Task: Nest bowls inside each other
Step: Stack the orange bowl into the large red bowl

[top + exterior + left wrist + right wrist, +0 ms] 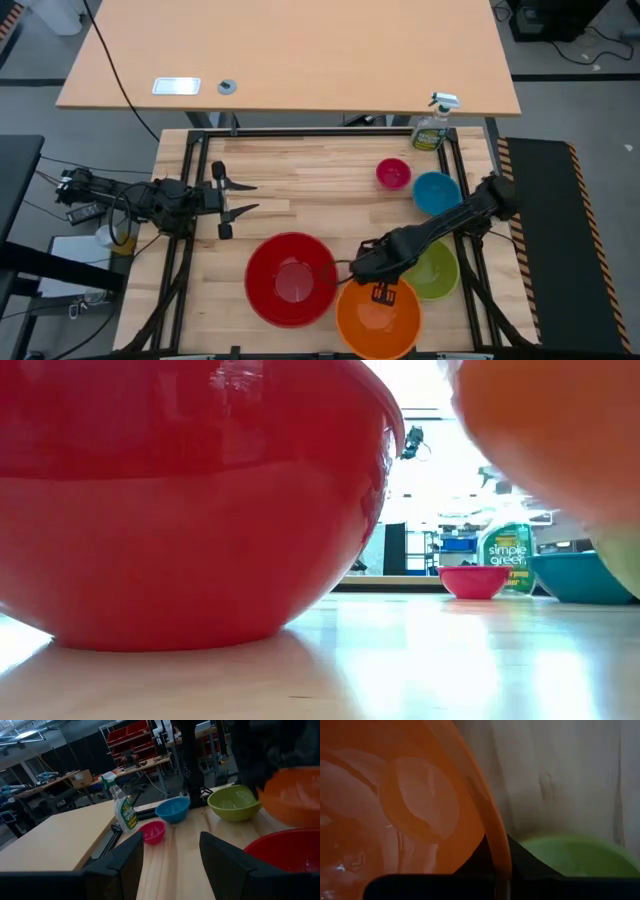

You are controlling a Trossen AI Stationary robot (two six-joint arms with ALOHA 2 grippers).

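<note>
The orange bowl [378, 318] is near the table's front edge, between the big red bowl [291, 279] and the lime green bowl [437, 272]. My right gripper [383, 291] is shut on it from above. In the low view the orange bowl [545, 430] hangs above the tabletop, while the red bowl [190, 500] rests on its base. The blue bowl [436, 192] and the small pink bowl [393, 173] sit at the far right. My left gripper [238, 200] is open near the table's left edge, pointing level toward the right, away from every bowl. My right gripper pinches the orange bowl's rim [492, 845] on its far side. One finger is inside the bowl and one outside. The fingers come from above, pointing steeply down. The bowl is lifted clear of the table, hanging below the fingers.
A green spray bottle [433, 126] stands at the table's far right corner, just behind the pink bowl. The green bowl sits close beside the held orange bowl on the right. Bare wood lies across the table's far and middle left [300, 180].
</note>
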